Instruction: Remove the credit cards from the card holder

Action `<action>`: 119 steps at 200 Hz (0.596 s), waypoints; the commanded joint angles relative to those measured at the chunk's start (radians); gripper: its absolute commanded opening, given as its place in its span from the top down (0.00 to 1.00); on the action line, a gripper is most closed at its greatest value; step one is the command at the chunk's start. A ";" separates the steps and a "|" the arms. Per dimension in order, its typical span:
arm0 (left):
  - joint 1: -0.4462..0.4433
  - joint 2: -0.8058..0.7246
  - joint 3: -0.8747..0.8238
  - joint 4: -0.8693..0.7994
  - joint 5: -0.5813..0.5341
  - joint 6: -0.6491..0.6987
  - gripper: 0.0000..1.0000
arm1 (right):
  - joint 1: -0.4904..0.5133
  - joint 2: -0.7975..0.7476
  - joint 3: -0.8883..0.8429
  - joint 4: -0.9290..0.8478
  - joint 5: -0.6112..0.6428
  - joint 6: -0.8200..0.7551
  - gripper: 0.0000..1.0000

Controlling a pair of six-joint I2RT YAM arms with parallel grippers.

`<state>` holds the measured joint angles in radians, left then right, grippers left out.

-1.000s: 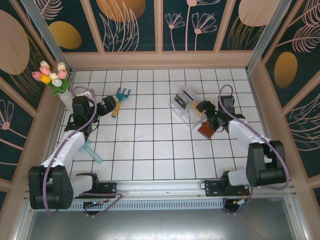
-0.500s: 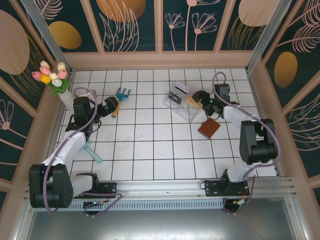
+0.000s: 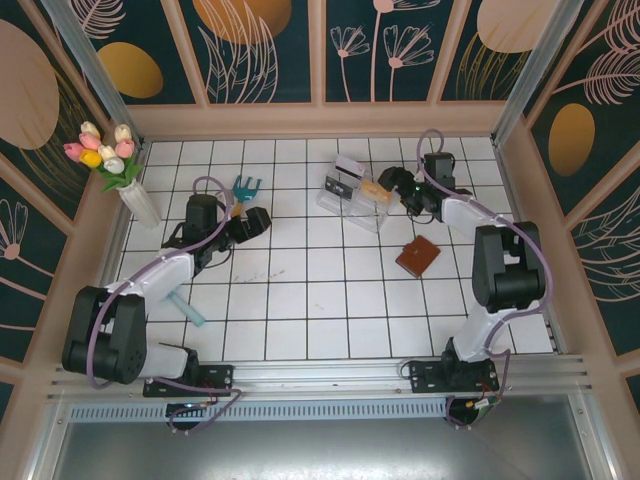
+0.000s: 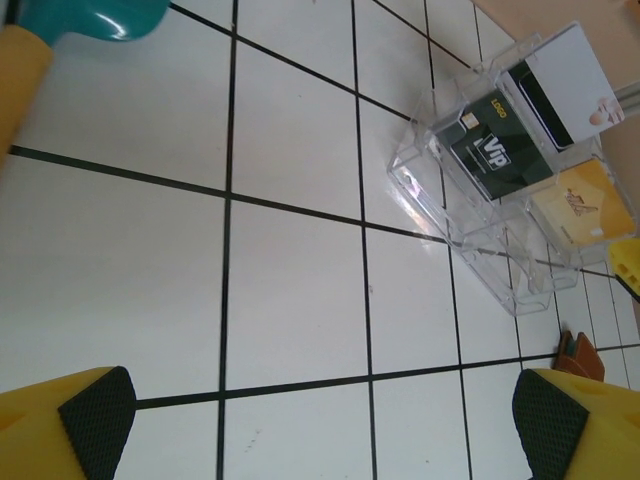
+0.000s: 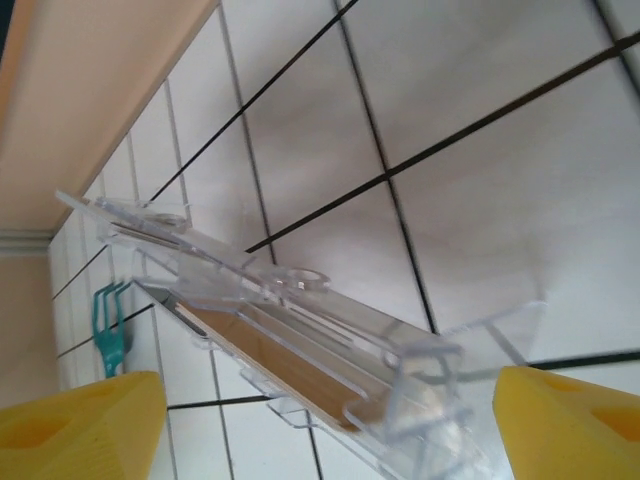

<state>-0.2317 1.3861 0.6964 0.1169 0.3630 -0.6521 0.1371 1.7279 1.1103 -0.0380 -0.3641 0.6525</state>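
The left tool (image 3: 258, 222) hangs low at about 10 o'clock on the tabletop (image 3: 300, 300), jaws released and wide with bare tile between them. The garden fork (image 3: 243, 190) lies just beside it, toward 11 o'clock. Any swing that way would likely knock the fork's handle and send it skidding.

At about 1 o'clock sits the clear plastic box (image 4: 450, 215). Inside it lean the dark card (image 4: 495, 155), the yellowish card (image 4: 580, 205) and a white card (image 4: 565, 75), so these cards are not in the holder.

The right tool (image 3: 397, 190) is at the box's 3 o'clock end, jaws spread and nothing pinched that I can see. In its wrist view the box's near corner lies between the fingers, close to one of them. This looks like the main hazard. The box seems light and rides on smooth tile, so a nudge while pulling away could slide or tip it and spill the thin cards. A careless closing could also clamp the box wall.

The card holder (image 3: 417, 256) lies flat at 3 o'clock on the tabletop, apart from both tools. I cannot tell whether any card is left inside. If one is, pulling it with nothing pinning the holder may just drag the holder along
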 commanded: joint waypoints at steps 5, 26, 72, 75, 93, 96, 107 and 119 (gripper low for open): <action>-0.030 0.025 0.041 0.038 0.011 -0.026 0.02 | -0.008 -0.200 -0.070 -0.164 0.199 -0.047 0.11; -0.053 0.055 0.051 0.055 0.011 -0.027 0.01 | -0.013 -0.318 -0.173 -0.254 0.316 -0.044 0.10; -0.082 0.113 0.077 0.086 0.018 -0.031 0.02 | -0.069 -0.380 -0.311 -0.307 0.384 -0.053 0.10; -0.083 0.116 0.078 0.086 0.019 -0.032 0.01 | -0.078 -0.372 -0.316 -0.297 0.370 -0.055 0.11; -0.084 0.137 0.098 0.063 0.022 -0.022 0.01 | -0.125 -0.303 -0.313 -0.233 0.246 -0.066 0.19; -0.084 0.140 0.101 0.058 0.022 -0.020 0.01 | -0.128 -0.291 -0.309 -0.227 0.230 -0.069 0.21; -0.087 0.148 0.109 0.039 0.020 -0.014 0.02 | -0.131 -0.256 -0.289 -0.222 0.226 -0.077 0.23; -0.091 0.149 0.106 0.029 0.015 -0.013 0.01 | -0.134 -0.221 -0.266 -0.230 0.252 -0.083 0.23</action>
<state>-0.3107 1.5204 0.7753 0.1623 0.3668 -0.6678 0.0090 1.4521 0.8043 -0.2840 -0.0837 0.5999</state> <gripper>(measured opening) 0.985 0.767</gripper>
